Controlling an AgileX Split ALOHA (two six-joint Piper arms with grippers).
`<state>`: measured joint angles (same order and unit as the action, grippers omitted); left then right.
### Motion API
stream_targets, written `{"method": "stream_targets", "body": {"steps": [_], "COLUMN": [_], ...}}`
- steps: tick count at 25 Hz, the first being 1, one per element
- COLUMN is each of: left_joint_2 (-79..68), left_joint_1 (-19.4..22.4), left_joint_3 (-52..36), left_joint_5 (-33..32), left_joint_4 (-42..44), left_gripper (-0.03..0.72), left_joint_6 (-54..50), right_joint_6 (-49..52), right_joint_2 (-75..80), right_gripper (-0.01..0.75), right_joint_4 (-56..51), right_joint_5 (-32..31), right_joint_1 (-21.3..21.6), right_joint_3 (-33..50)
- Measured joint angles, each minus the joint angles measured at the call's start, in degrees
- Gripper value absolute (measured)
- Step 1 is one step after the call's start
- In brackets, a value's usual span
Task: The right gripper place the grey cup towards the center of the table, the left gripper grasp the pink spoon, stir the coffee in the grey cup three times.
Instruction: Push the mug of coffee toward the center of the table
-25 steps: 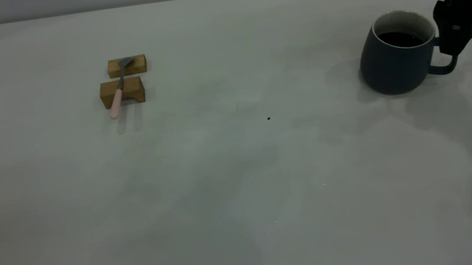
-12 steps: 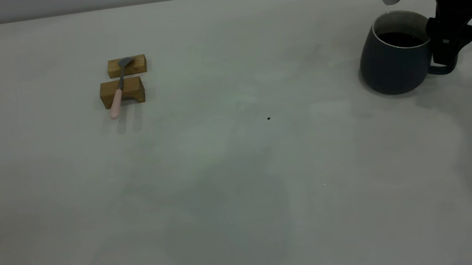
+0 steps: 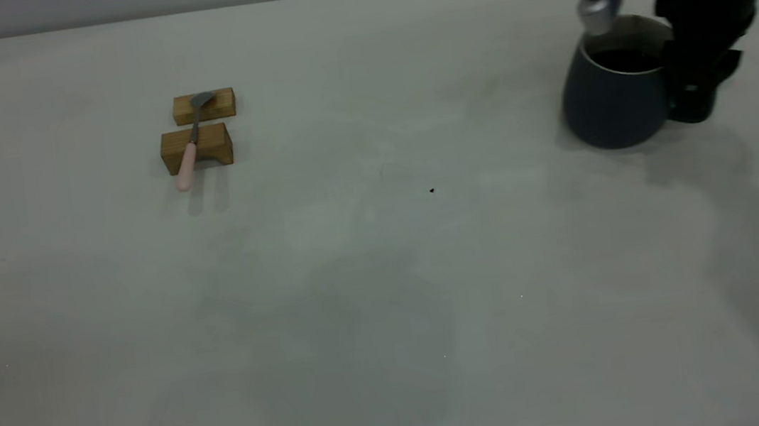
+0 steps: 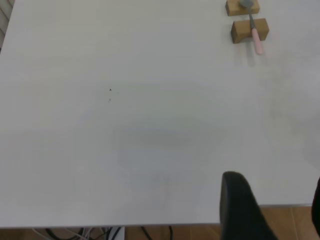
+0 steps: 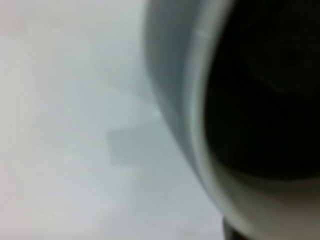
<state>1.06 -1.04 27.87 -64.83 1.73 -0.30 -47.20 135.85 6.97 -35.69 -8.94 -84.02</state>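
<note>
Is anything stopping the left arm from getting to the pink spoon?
Probably not. The pink spoon lies across two wooden blocks with bare table all around. The grey cup and right gripper sit far off on the other side. The left gripper hangs back near the table's edge.

- You are looking at the table (image 3: 373, 278), lying pale and flat.
- Two wooden blocks (image 3: 197, 146) are sitting left.
- The grey cup (image 3: 613, 97) is standing far right.
</note>
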Motion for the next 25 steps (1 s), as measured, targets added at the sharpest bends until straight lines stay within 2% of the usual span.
{"method": "stream_targets", "body": {"steps": [2,4,18,25], "left_joint_2": [0.0,0.0,0.0,0.0], "left_joint_1": [0.0,0.0,0.0,0.0], "left_joint_3": [0.0,0.0,0.0,0.0], "left_joint_5": [0.0,0.0,0.0,0.0], "left_joint_4": [0.0,0.0,0.0,0.0], "left_gripper": [0.422,0.422,0.422,0.422], "left_joint_6": [0.0,0.0,0.3,0.0], "right_joint_6": [0.07,0.12,3.24,9.15], "right_joint_2": [0.0,0.0,0.07,0.07], "right_gripper": [0.267,0.251,0.253,0.265], "right_joint_4": [-1.29,-2.26,-5.57,-5.71], "right_joint_5": [0.59,1.24,4.85,6.59], "right_joint_1": [-1.56,-3.22,-17.56,-19.68], "right_joint_3": [0.0,-0.05,-0.05,-0.05]}}
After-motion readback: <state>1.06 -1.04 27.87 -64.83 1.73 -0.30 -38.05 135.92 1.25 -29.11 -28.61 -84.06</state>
